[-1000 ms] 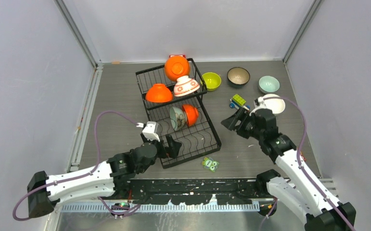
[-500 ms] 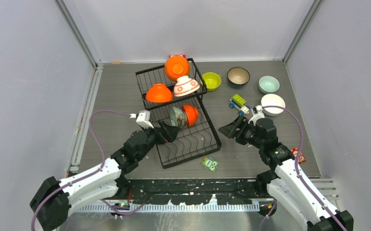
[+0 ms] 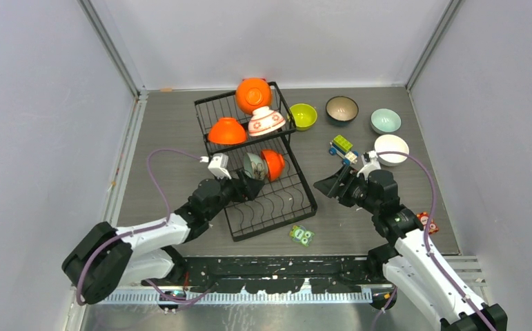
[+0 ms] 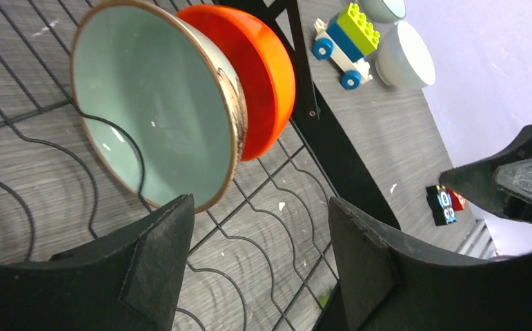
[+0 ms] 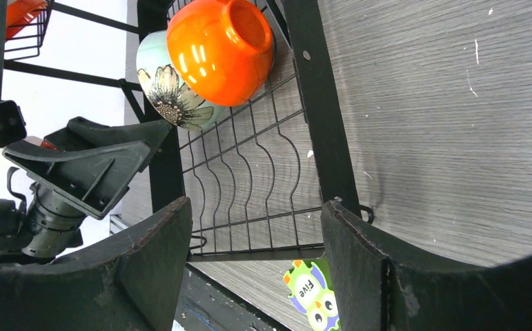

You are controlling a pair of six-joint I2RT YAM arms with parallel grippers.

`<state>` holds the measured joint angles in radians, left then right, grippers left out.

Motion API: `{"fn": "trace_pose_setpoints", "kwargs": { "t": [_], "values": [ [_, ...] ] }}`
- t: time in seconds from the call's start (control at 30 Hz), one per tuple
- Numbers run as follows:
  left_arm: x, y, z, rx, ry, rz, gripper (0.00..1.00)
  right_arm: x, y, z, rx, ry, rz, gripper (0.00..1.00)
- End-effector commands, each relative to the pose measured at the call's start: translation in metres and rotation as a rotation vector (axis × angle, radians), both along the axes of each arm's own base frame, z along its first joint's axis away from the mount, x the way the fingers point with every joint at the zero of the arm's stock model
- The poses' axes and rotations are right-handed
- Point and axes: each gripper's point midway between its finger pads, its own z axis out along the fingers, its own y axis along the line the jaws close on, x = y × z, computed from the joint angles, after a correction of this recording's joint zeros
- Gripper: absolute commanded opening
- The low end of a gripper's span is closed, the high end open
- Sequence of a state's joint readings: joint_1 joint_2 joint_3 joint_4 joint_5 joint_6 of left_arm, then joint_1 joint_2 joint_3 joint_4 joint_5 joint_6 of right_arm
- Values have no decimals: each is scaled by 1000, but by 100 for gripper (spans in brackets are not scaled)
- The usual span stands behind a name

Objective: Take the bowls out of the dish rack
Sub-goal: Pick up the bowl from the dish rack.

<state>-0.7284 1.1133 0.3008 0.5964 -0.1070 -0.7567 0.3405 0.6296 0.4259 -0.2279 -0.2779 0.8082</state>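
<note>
Because the pale mint, brown-rimmed bowl point(image 4: 152, 103) stands on edge in the black wire dish rack point(image 3: 277, 200) at centre frame, your left gripper point(image 4: 259, 214) comes in at its lower rim, fingers wide, nothing gripped. A glossy orange bowl point(image 4: 266, 76) nests behind it; your right gripper point(image 3: 328, 185) hangs wide, empty, right of the rack.

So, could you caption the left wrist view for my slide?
Open left end effector faces a pale mint bowl standing against an orange bowl in the dish rack.

table point(image 3: 166, 138) | dish rack point(image 3: 277, 205) | lime bowl point(image 3: 303, 116) | brown bowl point(image 3: 341, 109) | mint bowl point(image 3: 386, 121) | white bowl point(image 3: 391, 149)
</note>
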Motion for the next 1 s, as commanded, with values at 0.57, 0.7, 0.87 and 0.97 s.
{"fn": "trace_pose_setpoints", "kwargs": {
  "t": [0.57,0.7,0.87,0.97],
  "values": [
    [21,11,23,-186,-153,80,67,9,4,5,1,-6,6,72],
    [18,16,27,-189,-165,93,67,8,21,-10,-25,70,73,72],
    [11,24,32,-188,-170,104,67,7,40,-25,-94,101,112,72],
    [7,32,33,-173,-170,117,67,8,47,-31,-117,113,121,72]
  ]
}}
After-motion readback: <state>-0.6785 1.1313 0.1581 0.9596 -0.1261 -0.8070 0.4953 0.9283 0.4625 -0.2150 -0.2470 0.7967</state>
